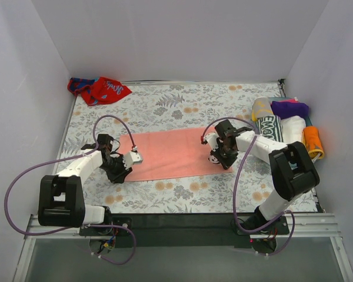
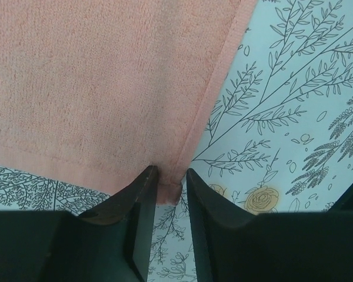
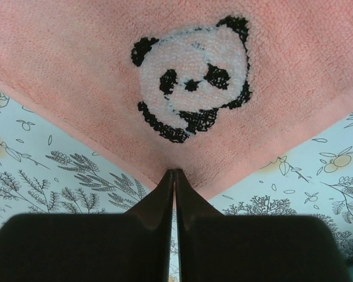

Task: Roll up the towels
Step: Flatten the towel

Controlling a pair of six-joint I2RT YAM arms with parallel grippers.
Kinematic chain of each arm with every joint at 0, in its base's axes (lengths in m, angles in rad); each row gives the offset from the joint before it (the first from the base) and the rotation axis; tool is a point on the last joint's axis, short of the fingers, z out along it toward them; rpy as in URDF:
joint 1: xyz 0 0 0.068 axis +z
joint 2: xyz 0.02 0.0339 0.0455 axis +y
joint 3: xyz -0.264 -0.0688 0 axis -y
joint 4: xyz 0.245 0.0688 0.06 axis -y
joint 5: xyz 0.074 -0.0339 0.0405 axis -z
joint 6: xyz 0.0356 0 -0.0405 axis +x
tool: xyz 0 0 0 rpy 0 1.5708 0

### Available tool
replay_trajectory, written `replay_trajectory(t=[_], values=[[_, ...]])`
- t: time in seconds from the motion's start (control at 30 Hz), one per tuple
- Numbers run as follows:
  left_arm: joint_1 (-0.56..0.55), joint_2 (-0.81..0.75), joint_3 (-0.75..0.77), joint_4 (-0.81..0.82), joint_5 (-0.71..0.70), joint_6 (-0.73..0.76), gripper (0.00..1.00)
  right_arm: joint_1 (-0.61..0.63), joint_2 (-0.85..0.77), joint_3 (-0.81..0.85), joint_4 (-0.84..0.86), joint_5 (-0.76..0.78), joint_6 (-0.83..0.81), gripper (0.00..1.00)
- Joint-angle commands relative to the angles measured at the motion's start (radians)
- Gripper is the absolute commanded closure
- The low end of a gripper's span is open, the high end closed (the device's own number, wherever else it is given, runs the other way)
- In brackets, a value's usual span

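The pink towel [image 1: 170, 154] lies spread flat in the middle of the flowered surface [image 1: 182, 103], ready for rolling. The left arm [image 1: 85, 164] sets its jaws at the towel's 8 o'clock corner. They are slightly spread with the hem between the tips, apparently not clamped. The right arm [image 1: 259, 144] has its jaws pressed together, pinching the 4 o'clock corner beside a stitched panda [image 3: 191, 76]. Taking both near corners would likely let the edge lift evenly. The red-and-blue towel [image 1: 100, 89] lies crumpled at 10 o'clock, and a heap of rolls [image 1: 282, 123] sits at 3 o'clock.
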Motion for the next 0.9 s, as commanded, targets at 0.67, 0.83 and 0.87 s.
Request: replay_trajectory(t=[0.67, 0.83, 0.87], values=[[0.025, -0.043, 0.169, -0.178, 0.137, 0.017, 0.68, 0.113, 0.020, -0.020, -0.099, -0.027, 0.060, 0.93], [0.023, 0.006, 0.090, -0.048, 0.053, -0.012, 0.71, 0.113, 0.034, -0.015, -0.102, -0.027, 0.060, 0.93], [0.023, 0.016, 0.076, -0.035, 0.022, -0.013, 0.71, 0.112, 0.034, -0.015, -0.108, -0.029, 0.059, 0.93]])
